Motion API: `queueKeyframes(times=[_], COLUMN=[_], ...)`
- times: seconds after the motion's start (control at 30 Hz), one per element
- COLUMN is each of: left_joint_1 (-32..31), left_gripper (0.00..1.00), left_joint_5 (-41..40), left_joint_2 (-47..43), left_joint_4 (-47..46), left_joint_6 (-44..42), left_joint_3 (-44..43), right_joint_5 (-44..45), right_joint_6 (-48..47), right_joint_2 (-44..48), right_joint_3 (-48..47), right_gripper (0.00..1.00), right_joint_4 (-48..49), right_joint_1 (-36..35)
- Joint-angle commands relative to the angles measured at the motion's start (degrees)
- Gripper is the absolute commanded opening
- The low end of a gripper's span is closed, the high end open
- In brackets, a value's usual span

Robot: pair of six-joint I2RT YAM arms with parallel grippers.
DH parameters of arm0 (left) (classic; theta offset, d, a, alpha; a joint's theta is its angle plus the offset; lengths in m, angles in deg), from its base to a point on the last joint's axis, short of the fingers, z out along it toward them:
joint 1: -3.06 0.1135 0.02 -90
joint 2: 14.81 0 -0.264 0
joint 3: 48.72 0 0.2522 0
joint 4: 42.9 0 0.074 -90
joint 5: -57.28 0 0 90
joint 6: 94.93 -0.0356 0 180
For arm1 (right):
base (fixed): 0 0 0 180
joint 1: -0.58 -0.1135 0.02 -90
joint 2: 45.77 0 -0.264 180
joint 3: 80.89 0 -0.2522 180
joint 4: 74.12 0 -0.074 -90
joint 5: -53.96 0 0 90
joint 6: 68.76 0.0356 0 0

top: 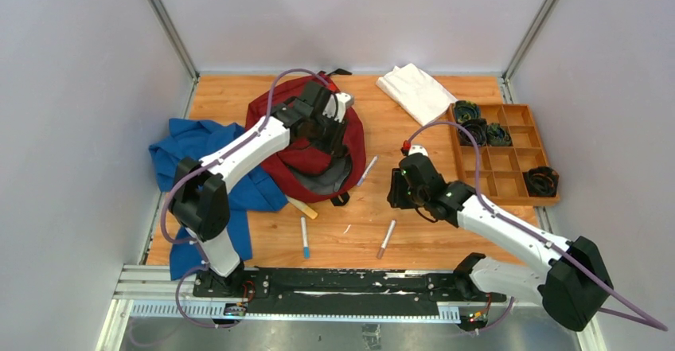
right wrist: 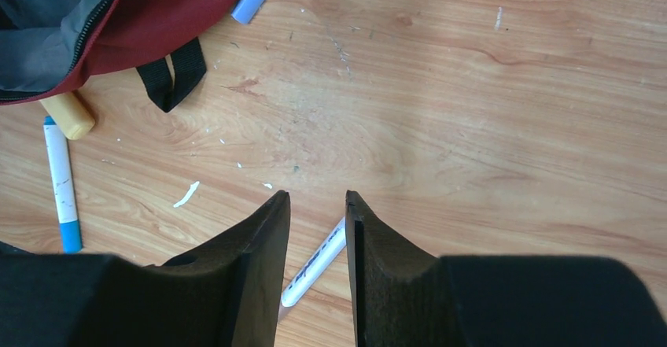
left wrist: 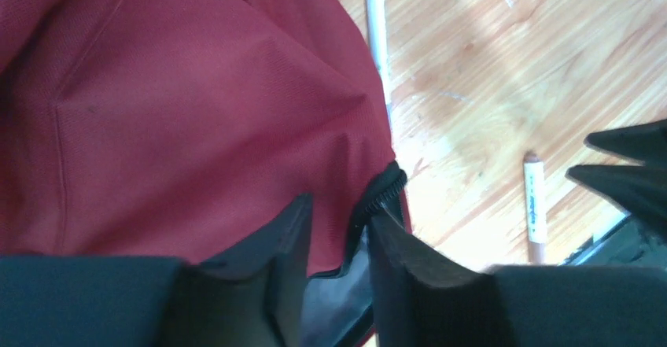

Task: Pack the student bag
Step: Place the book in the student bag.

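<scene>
The student bag point(top: 314, 156), dark red with a grey lining, lies open at the back left of the table. My left gripper point(top: 322, 120) is over it, opening at its zipper edge point(left wrist: 385, 190). My right gripper point(top: 402, 188) hovers open and empty above the table, right of the bag. A white marker point(right wrist: 315, 264) lies below its fingers point(right wrist: 267, 237). The bag's corner and a black strap point(right wrist: 169, 75) show at the top left of the right wrist view.
Loose on the table are a blue-capped marker point(top: 367, 170) by the bag, another point(top: 305, 237) near the front, a brown-capped marker point(top: 386, 239) and a yellow stick point(top: 302, 207). A blue garment point(top: 195, 156) lies left, a white folded cloth point(top: 415, 90) at the back, an orange divided tray point(top: 509, 164) right.
</scene>
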Motion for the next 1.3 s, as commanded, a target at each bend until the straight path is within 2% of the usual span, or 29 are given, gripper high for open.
queueKeyframes(times=[0.0,0.03,0.07,0.1,0.13,0.23,0.3,0.4,0.53,0.63,0.77,1.0,1.27], left_joint_1=[0.4,0.4,0.6,1.0,2.3,7.7,13.4,20.3,21.3,21.5,21.5,21.6,22.2], left_gripper=[0.60,0.73,0.81,0.84,0.83,0.64,0.54,0.47,0.38,0.37,0.43,0.37,0.36], left_joint_5=[-4.9,-7.8,-11.1,-13.4,-15.7,-19.9,-23.6,-26.6,-27.9,-26.1,-24.4,-27.9,-30.9], left_joint_2=[-4.1,-5.0,-5.9,-6.8,-7.7,-11.1,-13.7,-17.9,-20.6,-17.2,-11.6,-3.7,-1.0], left_joint_4=[2.3,2.5,2.7,3.0,3.4,4.0,4.1,2.2,-4.5,-6.8,-10.8,-11.1,-11.7], left_joint_6=[-0.5,-0.2,0.5,1.5,3.0,10.2,19.8,29.5,33.9,35.2,36.0,35.7,35.6], left_joint_3=[-2.8,-2.9,-2.9,-3.0,-3.0,0.2,4.9,14.5,22.0,22.2,20.8,16.1,16.2], right_joint_5=[2.0,1.6,1.2,0.8,0.6,0.6,0.9,0.9,-0.5,-2.2,-3.1,-2.1,-2.6], right_joint_6=[-2.5,-2.9,-3.3,-3.7,-4.2,-5.0,-5.4,-6.1,-6.5,-6.4,-6.1,-5.4,-5.1], right_joint_2=[-1.1,-1.5,-2.0,-2.3,-2.5,-2.5,-2.4,-2.7,-4.6,-5.9,-6.6,-5.7,-6.3], right_joint_3=[-2.4,-3.2,-4.1,-4.8,-5.5,-7.0,-7.8,-8.5,-9.3,-9.7,-9.6,-8.6,-8.8], right_gripper=[0.37,0.38,0.38,0.39,0.39,0.41,0.41,0.42,0.42,0.42,0.41,0.41,0.41], right_joint_4=[-1.8,-2.0,-2.2,-2.3,-2.3,-2.4,-2.4,-2.0,-1.2,-0.3,-0.2,-1.3,-1.4], right_joint_1=[0.7,0.7,0.7,0.6,0.6,0.6,0.6,0.6,0.6,0.7,0.6,0.6,0.6])
